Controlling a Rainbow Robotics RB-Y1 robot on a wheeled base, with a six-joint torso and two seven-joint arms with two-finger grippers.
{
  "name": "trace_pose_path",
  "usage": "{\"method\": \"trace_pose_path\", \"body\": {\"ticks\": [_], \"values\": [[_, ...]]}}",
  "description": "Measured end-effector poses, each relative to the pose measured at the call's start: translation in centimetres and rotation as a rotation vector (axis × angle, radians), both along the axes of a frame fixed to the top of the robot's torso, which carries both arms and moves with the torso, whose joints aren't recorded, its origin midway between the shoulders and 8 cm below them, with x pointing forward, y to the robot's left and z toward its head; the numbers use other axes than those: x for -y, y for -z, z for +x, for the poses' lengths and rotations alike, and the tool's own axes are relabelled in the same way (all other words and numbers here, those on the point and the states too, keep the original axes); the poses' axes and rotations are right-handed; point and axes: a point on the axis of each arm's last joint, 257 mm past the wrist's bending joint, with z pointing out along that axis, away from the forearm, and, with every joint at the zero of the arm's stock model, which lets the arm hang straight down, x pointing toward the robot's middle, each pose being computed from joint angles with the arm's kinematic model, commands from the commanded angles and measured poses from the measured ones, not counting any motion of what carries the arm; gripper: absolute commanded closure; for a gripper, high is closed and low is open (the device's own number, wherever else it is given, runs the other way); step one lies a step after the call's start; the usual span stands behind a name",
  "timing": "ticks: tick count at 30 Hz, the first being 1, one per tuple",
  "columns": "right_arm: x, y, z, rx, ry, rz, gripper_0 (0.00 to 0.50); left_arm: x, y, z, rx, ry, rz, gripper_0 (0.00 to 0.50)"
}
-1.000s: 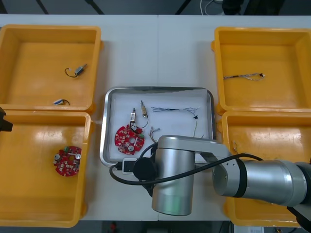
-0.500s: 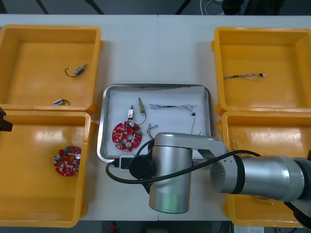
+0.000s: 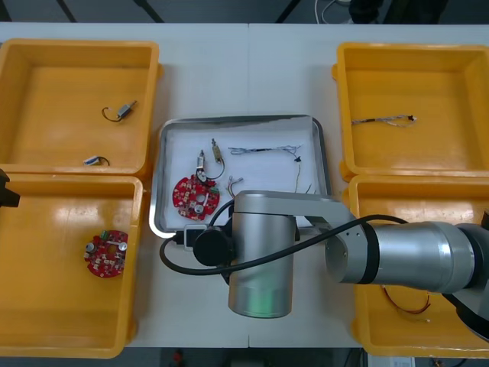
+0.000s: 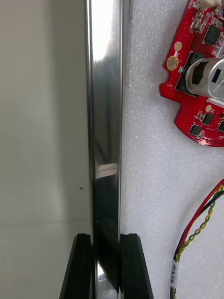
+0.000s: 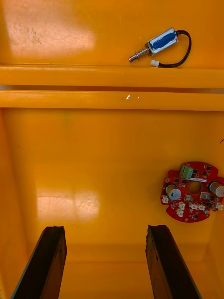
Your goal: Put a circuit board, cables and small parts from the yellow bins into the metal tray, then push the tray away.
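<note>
The metal tray (image 3: 237, 120), white inside, lies mid-table holding a red circuit board (image 3: 191, 193), a twisted cable (image 3: 263, 150) and small metal parts (image 3: 216, 152). My right arm (image 3: 260, 252) covers the tray's near edge. In the right wrist view my right gripper (image 4: 106, 238) is shut on the tray's shiny rim (image 4: 105, 117), one finger on each side; the circuit board (image 4: 198, 79) and a red and yellow cable (image 4: 200, 224) lie just inside. My left gripper (image 5: 106, 229) hangs open over the near left bin, to the left of another circuit board (image 5: 192, 191).
Yellow bins flank the tray. The far left bin (image 3: 76, 53) holds small metal parts (image 3: 121, 112); the near left bin (image 3: 46, 306) holds a circuit board (image 3: 106, 253). A cable (image 3: 382, 120) lies in the far right bin (image 3: 412, 61). Bare table lies beyond the tray.
The tray has slid away from me and slightly left, with my right gripper holding its near rim. The left arm has stayed put.
</note>
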Motion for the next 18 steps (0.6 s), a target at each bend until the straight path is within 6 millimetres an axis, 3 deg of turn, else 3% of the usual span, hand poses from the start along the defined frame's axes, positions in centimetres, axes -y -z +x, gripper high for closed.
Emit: {"method": "trace_pose_path", "body": {"ticks": [18], "values": [[0.9,-3.4,5.8,0.115,0.051,-0.073,0.500,0.0,0.0,0.0,0.000,0.000,0.000,0.000]]}}
